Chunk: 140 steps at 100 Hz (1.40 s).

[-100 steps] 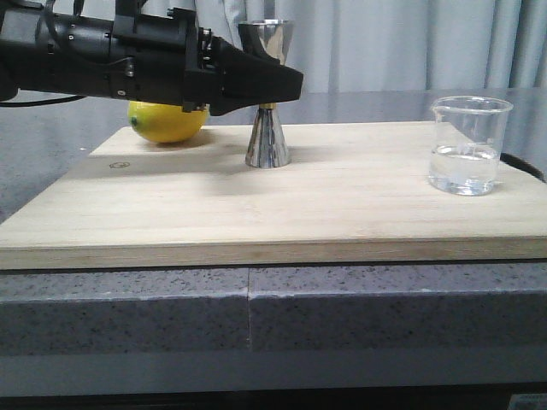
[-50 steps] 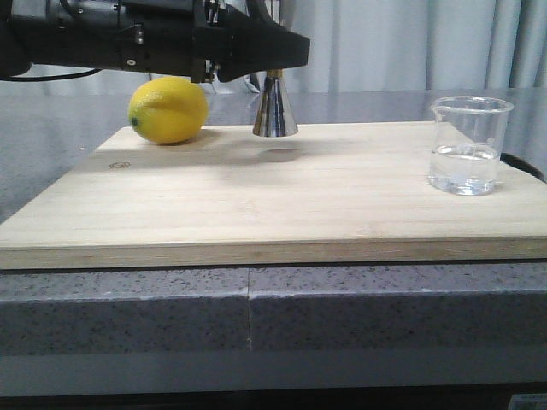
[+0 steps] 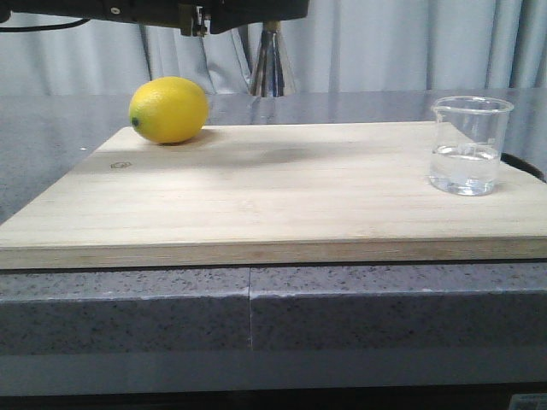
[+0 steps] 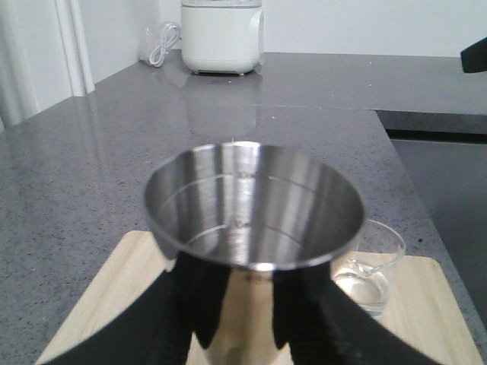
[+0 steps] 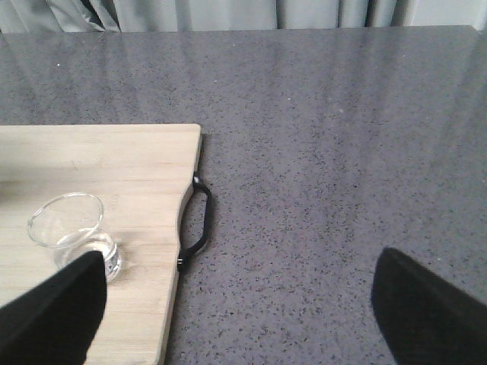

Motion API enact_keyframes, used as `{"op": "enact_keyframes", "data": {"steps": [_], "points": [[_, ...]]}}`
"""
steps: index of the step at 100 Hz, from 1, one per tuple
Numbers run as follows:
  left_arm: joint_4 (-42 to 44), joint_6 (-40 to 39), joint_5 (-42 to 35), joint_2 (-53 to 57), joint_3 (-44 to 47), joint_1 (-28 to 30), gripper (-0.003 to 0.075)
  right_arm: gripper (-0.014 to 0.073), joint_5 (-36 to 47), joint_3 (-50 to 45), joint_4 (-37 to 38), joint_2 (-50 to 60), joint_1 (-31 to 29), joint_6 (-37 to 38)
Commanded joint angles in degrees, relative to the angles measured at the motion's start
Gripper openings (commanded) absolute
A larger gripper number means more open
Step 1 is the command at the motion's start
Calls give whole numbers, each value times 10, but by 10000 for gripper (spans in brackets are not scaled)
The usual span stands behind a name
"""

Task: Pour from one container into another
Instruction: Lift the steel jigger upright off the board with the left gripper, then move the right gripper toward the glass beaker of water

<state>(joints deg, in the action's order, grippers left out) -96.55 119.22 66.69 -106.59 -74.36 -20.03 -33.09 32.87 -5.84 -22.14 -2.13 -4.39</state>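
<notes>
My left gripper [image 3: 256, 10] is at the top edge of the front view, shut on the waist of the steel jigger [image 3: 272, 73]. The jigger hangs upright, well above the wooden board [image 3: 282, 196]. In the left wrist view the jigger [image 4: 255, 220] shows its open, empty-looking upper cup between the black fingers of the left gripper [image 4: 251, 319]. The clear glass beaker [image 3: 466, 145] stands at the board's right end with clear liquid in it. It is also in the left wrist view, beaker [image 4: 373, 270], and the right wrist view, beaker [image 5: 72, 232]. My right gripper [image 5: 240, 319] is open over the grey countertop beside the board.
A yellow lemon [image 3: 168, 109] lies at the board's back left. The board has a black handle [image 5: 196, 220] on its right end. A white appliance [image 4: 222, 34] stands far back on the speckled grey counter. Curtains hang behind.
The left gripper has lifted the jigger straight up off the board, from standing beside the lemon to hanging near the top of the front view. The beaker and lemon have not moved.
</notes>
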Motion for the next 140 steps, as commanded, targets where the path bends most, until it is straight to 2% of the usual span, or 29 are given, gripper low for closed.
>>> {"op": "enact_keyframes", "data": {"steps": [1,33,93,112,125,140], "points": [[-24,-23,67,43,-18,-5,237,642,40,19,3,-9,-2,-2],[7,-51,67,64,-17,-5,237,642,39,19,4,-9,-2,-2],[-41,-49,61,62,-6,-33,237,642,34,19,4,-49,-1,-8],[-41,-51,61,62,-6,-33,237,642,16,19,3,-73,-1,-56],[-41,-51,61,62,-6,-33,237,642,16,26,-20,-74,36,-70],[-41,-51,60,62,-6,-33,237,642,17,33,0,-74,123,-84]]}}
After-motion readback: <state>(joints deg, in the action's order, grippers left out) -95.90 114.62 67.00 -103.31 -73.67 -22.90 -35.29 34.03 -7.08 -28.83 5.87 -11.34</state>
